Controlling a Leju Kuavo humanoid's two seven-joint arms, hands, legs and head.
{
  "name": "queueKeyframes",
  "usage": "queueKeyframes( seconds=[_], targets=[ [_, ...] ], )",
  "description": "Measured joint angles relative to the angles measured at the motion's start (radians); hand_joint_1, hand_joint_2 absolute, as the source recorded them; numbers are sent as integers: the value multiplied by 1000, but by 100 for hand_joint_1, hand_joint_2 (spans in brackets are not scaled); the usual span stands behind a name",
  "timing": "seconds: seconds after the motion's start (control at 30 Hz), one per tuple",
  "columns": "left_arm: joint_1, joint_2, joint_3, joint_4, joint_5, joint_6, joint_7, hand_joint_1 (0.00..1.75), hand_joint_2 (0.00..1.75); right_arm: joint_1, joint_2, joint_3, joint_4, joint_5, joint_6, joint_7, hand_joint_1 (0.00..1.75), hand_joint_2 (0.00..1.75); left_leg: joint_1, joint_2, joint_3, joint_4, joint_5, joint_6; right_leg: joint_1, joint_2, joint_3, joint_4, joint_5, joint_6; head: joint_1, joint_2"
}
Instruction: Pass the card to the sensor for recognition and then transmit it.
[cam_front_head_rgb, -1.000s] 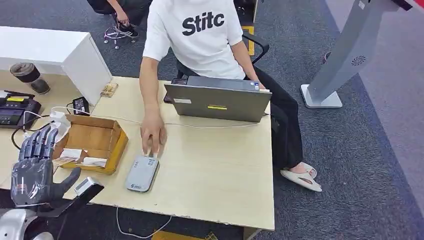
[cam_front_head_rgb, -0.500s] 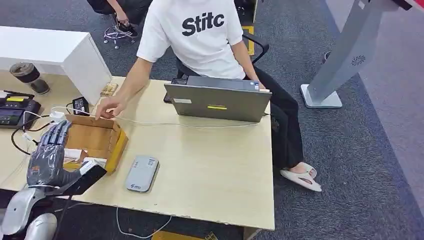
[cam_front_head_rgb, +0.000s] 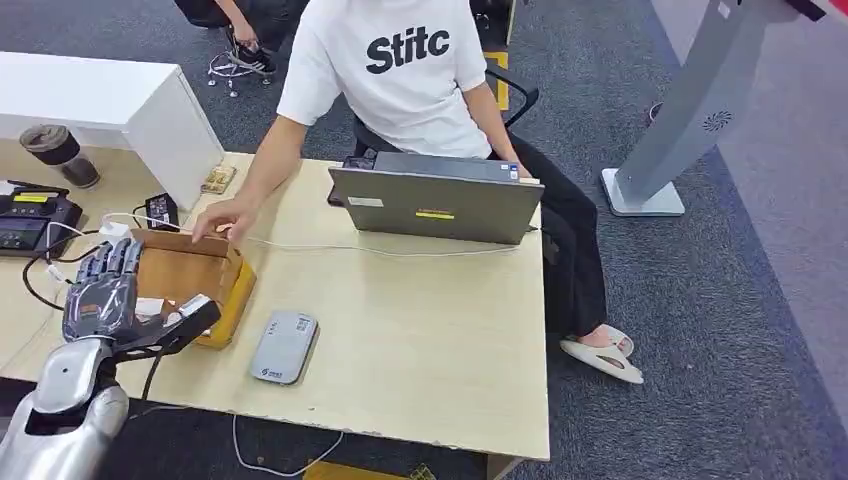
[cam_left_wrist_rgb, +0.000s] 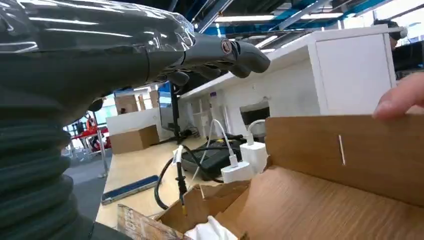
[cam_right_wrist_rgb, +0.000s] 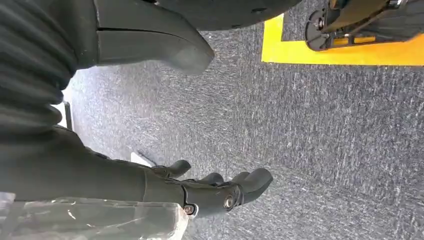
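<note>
A grey card sensor (cam_front_head_rgb: 284, 346) lies flat on the wooden table (cam_front_head_rgb: 430, 330), near its front edge. Left of it stands an open cardboard box (cam_front_head_rgb: 205, 268). My left hand (cam_front_head_rgb: 105, 290) hovers over the box's near-left part with fingers spread and thumb out, holding nothing. From the left wrist, its fingers (cam_left_wrist_rgb: 220, 52) reach above the box's brown inside (cam_left_wrist_rgb: 320, 205), where a printed card edge (cam_left_wrist_rgb: 142, 227) and something white (cam_left_wrist_rgb: 210, 231) lie. A person's hand (cam_front_head_rgb: 225, 215) rests on the box's far rim. My right hand (cam_right_wrist_rgb: 220, 192) hangs empty above grey carpet, fingers loosely apart.
A person in a white shirt sits behind a grey laptop (cam_front_head_rgb: 435, 205) at the table's far side. A white cable (cam_front_head_rgb: 380, 250) crosses the table. At the left are a black device (cam_front_head_rgb: 30, 220), chargers (cam_front_head_rgb: 160, 208), a cup (cam_front_head_rgb: 55, 150) and a white cabinet (cam_front_head_rgb: 130, 105).
My left hand has moved forward over the box. The person's hand left the sensor a second ago and now rests on the box's far rim.
</note>
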Motion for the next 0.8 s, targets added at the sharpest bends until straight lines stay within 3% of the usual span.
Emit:
queueKeyframes(
  seconds=[0.4,0.8],
  targets=[
    [-18,-2,-16,64,36,-11,-41,0,175,0,0,-11,0,15,10,-1,0,175,0,0,0,0,0,0,0,0,0,0,0,0,0,0],
    [-22,-5,-19,64,11,101,-46,0,175,-1,0,-22,0,34,9,-5,0,175,0,0,0,0,0,0,0,0,0,0,0,0,0,0]
  ],
)
